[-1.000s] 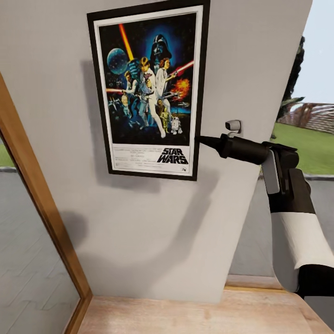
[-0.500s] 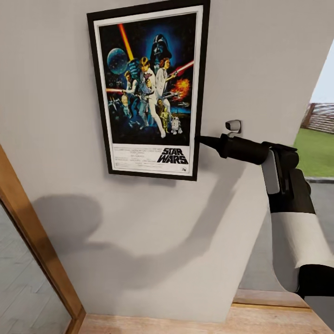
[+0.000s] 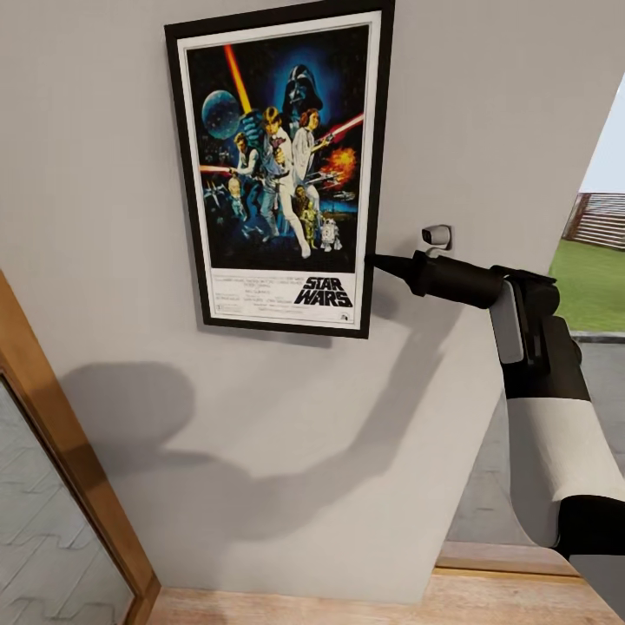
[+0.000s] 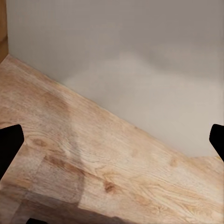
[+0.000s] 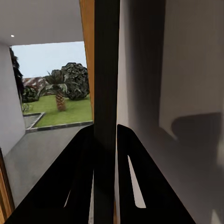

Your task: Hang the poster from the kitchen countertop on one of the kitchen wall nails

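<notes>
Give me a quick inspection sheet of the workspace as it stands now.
Surface: light grey wall, shadowed below the poster.
Job's things: poster upright before the wall; nail not visible.
Clutter: nothing seen.
Grippers: right gripper at the poster's right edge; right wrist view shows its fingers closed on the black frame. Left gripper fingers apart, holding nothing, over wooden floor.
Cables: nothing seen.
Surroundings: wooden door frame; lawn outside.

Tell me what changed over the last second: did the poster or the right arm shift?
Mostly the view moved: the wooden door frame slid left and the outdoor lawn shrank at the right edge, so the camera turned. The poster moved along with the robot, in front of the wall, and the right gripper still pinches its right edge, jaws closed on the frame.
</notes>
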Controlling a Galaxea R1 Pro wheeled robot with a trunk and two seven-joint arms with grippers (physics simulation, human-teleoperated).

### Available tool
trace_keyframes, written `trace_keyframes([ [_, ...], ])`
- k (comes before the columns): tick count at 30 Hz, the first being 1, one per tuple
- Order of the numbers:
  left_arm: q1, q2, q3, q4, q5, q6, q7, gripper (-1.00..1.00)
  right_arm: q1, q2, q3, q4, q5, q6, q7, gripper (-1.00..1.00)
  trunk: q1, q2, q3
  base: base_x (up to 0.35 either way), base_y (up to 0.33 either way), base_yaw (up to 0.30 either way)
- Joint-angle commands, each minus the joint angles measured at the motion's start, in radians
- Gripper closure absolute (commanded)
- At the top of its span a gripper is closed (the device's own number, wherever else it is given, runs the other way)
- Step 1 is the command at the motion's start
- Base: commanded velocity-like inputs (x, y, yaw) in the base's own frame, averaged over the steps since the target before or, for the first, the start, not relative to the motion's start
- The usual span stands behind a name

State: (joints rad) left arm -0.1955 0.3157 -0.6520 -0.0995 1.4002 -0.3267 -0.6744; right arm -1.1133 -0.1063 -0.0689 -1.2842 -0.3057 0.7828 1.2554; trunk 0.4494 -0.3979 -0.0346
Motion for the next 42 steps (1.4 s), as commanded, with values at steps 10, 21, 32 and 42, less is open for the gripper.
trace_keyframes([
  [10, -0.001, -0.02, -0.009, -0.003, 0.006, -0.006, -0.002, -1.0, 0.001, -0.005, 0.001, 0.003, -0.006, 0.004, 0.003, 1.0, 0.001, -0.002, -0.002, 0.0, 0.0, 0.0],
  [21, -0.001, -0.023, -0.009, -0.003, 0.006, -0.006, -0.002, -1.0, 0.001, -0.006, 0.001, 0.003, -0.001, 0.003, 0.004, 1.0, 0.001, -0.002, -0.002, 0.0, 0.0, 0.0],
  [32, -0.001, -0.023, -0.009, -0.003, 0.006, -0.006, -0.002, -1.0, 0.003, -0.006, 0.004, 0.003, -0.003, -0.043, 0.009, 1.0, 0.001, -0.002, -0.002, 0.0, 0.0, 0.0],
  [42, -0.001, -0.023, -0.009, -0.003, 0.006, -0.006, -0.002, -1.0, 0.05, -0.006, 0.006, 0.002, -0.004, -0.1, 0.014, 1.0, 0.001, -0.002, -0.002, 0.0, 0.0, 0.0],
])
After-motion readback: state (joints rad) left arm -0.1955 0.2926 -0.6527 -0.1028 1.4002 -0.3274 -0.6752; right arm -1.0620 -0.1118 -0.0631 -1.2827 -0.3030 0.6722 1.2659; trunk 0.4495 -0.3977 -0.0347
